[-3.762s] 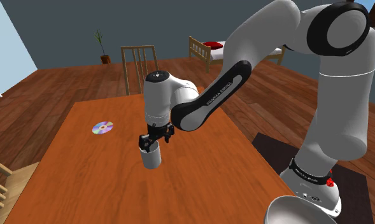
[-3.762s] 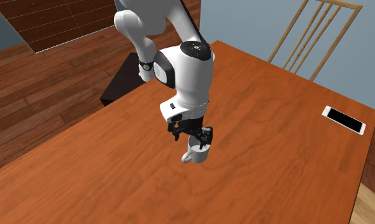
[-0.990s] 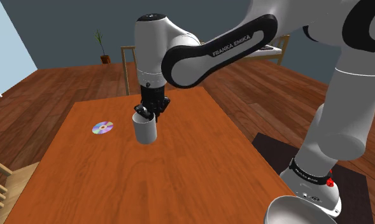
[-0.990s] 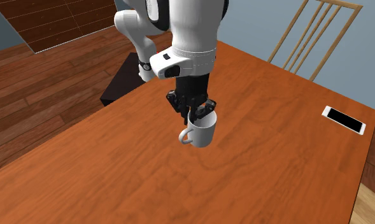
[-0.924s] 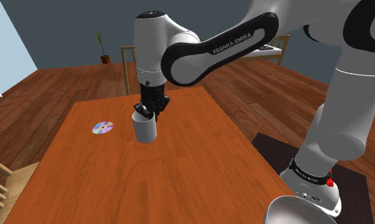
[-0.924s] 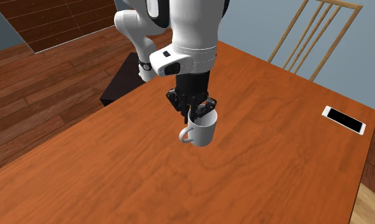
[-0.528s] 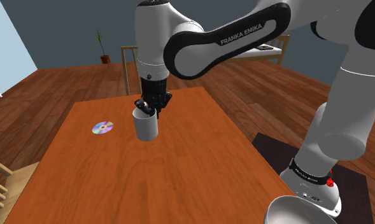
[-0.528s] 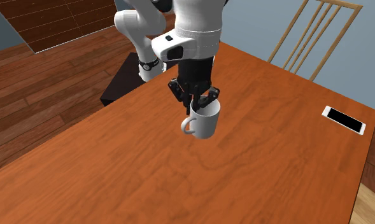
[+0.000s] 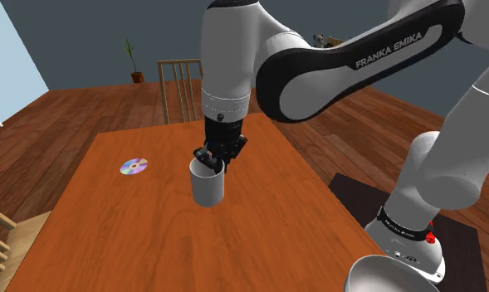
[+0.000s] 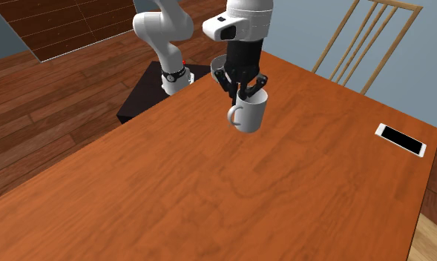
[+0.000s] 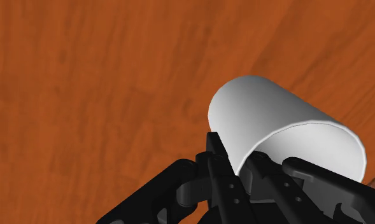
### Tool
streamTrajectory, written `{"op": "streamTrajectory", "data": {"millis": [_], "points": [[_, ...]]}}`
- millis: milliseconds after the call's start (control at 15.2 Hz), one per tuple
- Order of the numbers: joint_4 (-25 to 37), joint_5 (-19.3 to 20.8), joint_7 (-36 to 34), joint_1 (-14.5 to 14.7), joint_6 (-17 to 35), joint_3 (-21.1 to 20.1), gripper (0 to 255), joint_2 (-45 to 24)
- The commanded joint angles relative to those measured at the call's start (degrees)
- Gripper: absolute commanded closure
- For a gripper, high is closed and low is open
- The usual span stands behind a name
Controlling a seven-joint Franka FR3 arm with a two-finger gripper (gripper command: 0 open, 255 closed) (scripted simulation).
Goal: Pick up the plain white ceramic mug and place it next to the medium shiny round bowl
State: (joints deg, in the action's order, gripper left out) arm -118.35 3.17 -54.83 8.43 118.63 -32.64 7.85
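Subject item: a plain white cylindrical mug point(image 9: 208, 184) with a loop handle, hanging upright from the black two-finger tool point(image 9: 209, 159) above the brown wooden surface point(image 9: 110, 224). In the second exterior view the mug point(image 10: 250, 115) shows its handle turned to that view's left.

Tool condition: clenched on the mug's rim. The wrist view shows the tool point(image 11: 243, 172) with one finger inside the mug point(image 11: 275, 124) and the other against its outer wall, the wall pinched between them. The second exterior view shows the tool point(image 10: 242, 93) pointing straight down into the mug's mouth.

Other items, placed from the mug:
- A shiny grey round bowl point(image 9: 392, 274) sits well apart, toward the shoulder view's lower right, beside the arm's base and cut by the picture edge.
- A small iridescent disc point(image 9: 134, 166) lies flat on the surface, near, to the shoulder view's left.
- A white-edged phone with a black screen point(image 10: 402, 140) lies flat, well apart, to the second exterior view's right.
- A light wooden slat-back chair point(image 9: 180, 87) stands behind it at the surface's far edge in the shoulder view.
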Motion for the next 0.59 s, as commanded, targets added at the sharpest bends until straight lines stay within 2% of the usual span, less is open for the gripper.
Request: {"op": "streamTrajectory", "data": {"millis": [0, 528], "points": [[-3.1, -2.0, -1.1, 1.3, 0.0, -0.8, 255, 3.5], [-10.6, -8.6, -6.3, 7.1, -2.0, -4.1, 255, 14.1]]}}
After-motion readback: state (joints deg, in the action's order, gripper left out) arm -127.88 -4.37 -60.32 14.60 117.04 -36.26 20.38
